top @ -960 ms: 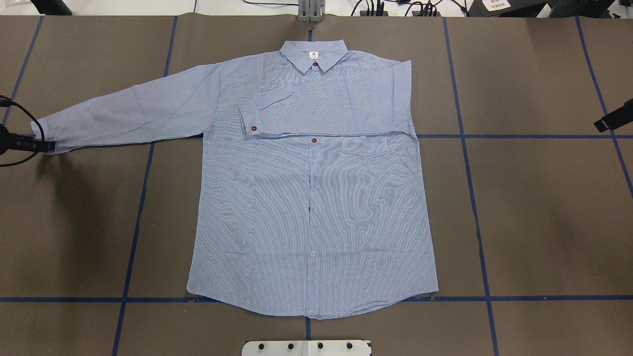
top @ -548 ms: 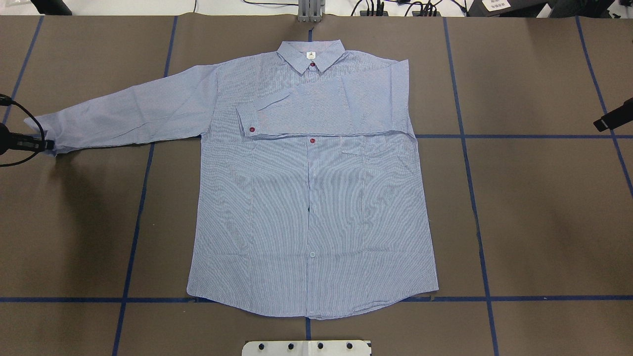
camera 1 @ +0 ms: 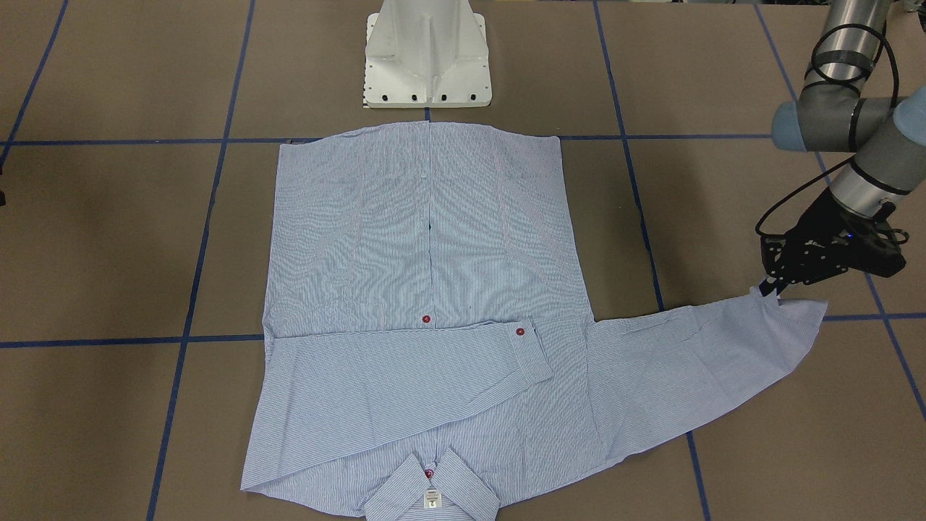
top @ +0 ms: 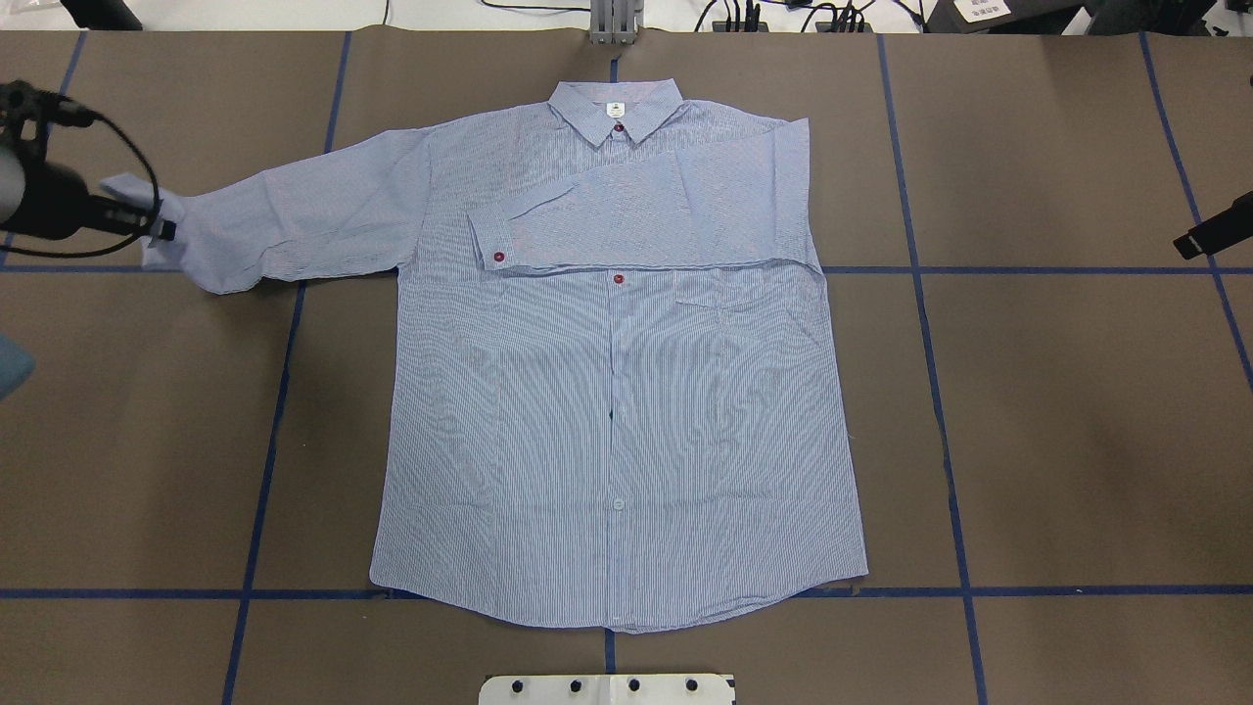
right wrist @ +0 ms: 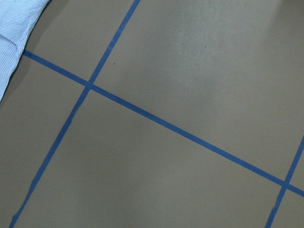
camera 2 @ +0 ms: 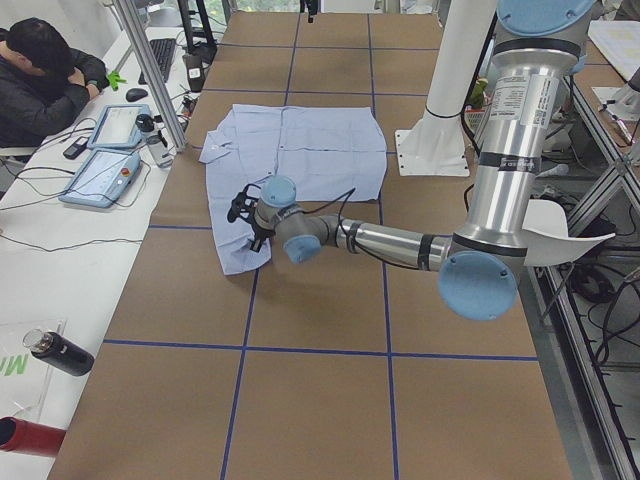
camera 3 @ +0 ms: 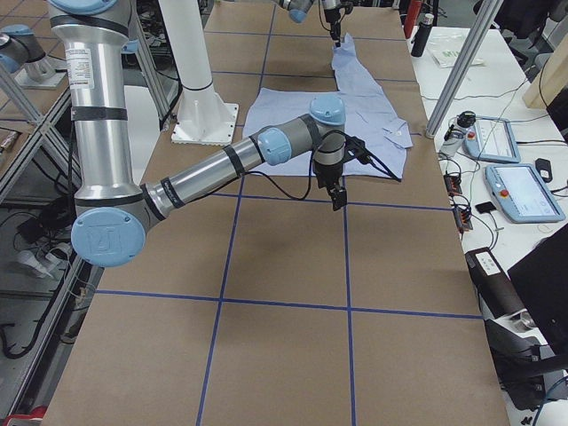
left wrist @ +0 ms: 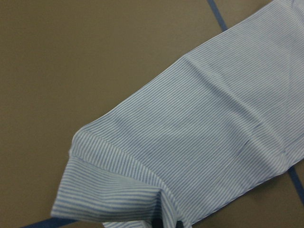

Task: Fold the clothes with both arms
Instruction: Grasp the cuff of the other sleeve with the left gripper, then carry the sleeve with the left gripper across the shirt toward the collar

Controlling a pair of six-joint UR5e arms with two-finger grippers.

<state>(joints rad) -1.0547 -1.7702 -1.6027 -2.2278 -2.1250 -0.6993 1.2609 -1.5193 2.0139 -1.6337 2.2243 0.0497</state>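
From where I stood the job had reached its second sleeve fold: the shirt (top: 617, 411) lay flat and face-up in the middle of the tabletop (top: 1057, 411), collar (top: 615, 106) toward twelve o'clock as reckoned from the robot's side and hem toward six, with the folded sleeve (top: 646, 215) already laid across the chest, its red button showing. The left hand (top: 164, 232) was pinched tight on the cuff (left wrist: 99, 190) of the outstretched sleeve (top: 303, 220), out around ten o'clock, holding that end up off the tabletop while the rest sagged back to the shoulder. The right hand (camera 3: 337, 200) hung at three o'clock, well apart from the cloth, and I couldn't tell whether its fingers were spread or together. To my mind the next move called for carrying the cuff in an arc toward three o'clock, over the shoulder seam, laying it across the chest on the folded sleeve without dragging the body out of square, then letting go. Against half a second earlier, the left hand had come up from the tabletop near nine o'clock and swung toward twelve and inward, so the outstretched sleeve, flat and taut then, was shortened and bunched at its end; the shirt's body, the folded sleeve and the right hand hadn't budged
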